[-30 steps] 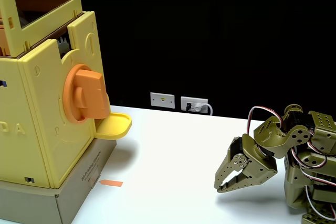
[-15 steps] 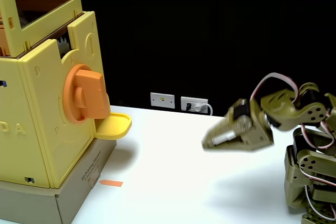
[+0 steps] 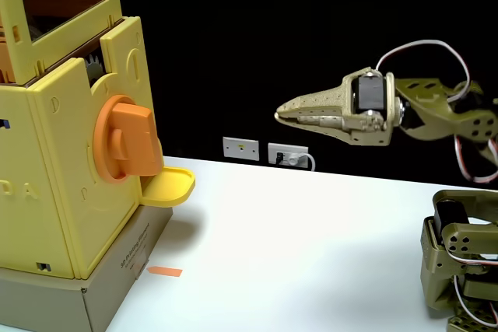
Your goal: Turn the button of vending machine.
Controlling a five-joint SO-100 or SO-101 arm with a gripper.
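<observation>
button (image 3: 128,139): orange knob on the side face of the vending machine (image 3: 58,169), left side of the fixed view. Round disc with a blocky bar across it; bar's long axis runs roughly vertical, top leaning slightly left.
below button: pale yellow tray (image 3: 167,186) sticks out just under the knob, over the grey cardboard base (image 3: 117,281).
gripper (image 3: 282,117): up in the air at right-centre, pointing left toward the machine, body roughly level. Fingers look closed to a point or nearly so, nothing held.
key relation: button lies to the left of the fingertips and slightly lower, well apart, with bare white table (image 3: 311,246) under the gap. Gripper's long axis already points roughly at the machine face.
next move (my read): travel left and drop a little, open the jaws, then roll the wrist so they straddle the upright bar.
risk: coming in low clips the tray; closed jaws would just push the bar.
misc: orange tape mark (image 3: 164,271) on the table by the base, wall sockets (image 3: 264,151) behind.
</observation>
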